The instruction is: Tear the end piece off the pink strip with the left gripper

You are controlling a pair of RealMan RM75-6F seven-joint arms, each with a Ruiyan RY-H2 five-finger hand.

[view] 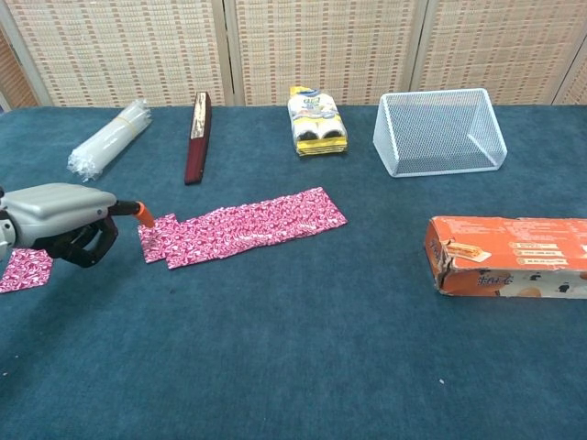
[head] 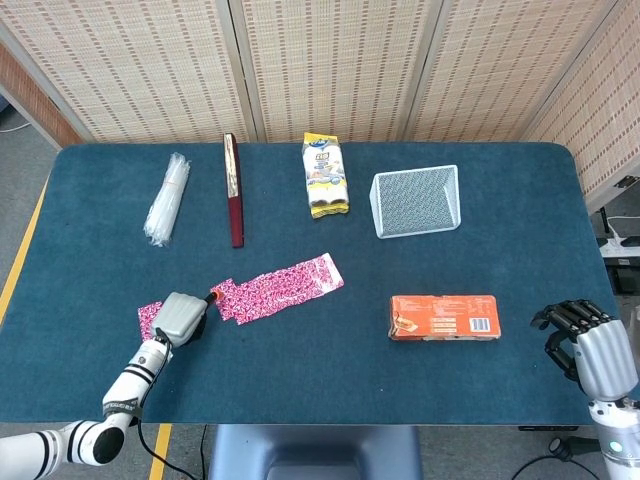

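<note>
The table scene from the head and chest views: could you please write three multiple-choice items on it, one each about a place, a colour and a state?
1. Where is the wire basket?
A. far right part of the table
B. near left corner
C. on the orange box

2. What colour is the patterned strip?
A. green
B. pink
C. white

3. How does the small torn piece lie?
A. joined to the strip
B. inside the basket
C. apart from the strip, near the left hand

Answers: 1 A, it sits far right beside the yellow packet. 2 B, pink print in both views. 3 C, bare table separates them.
</note>
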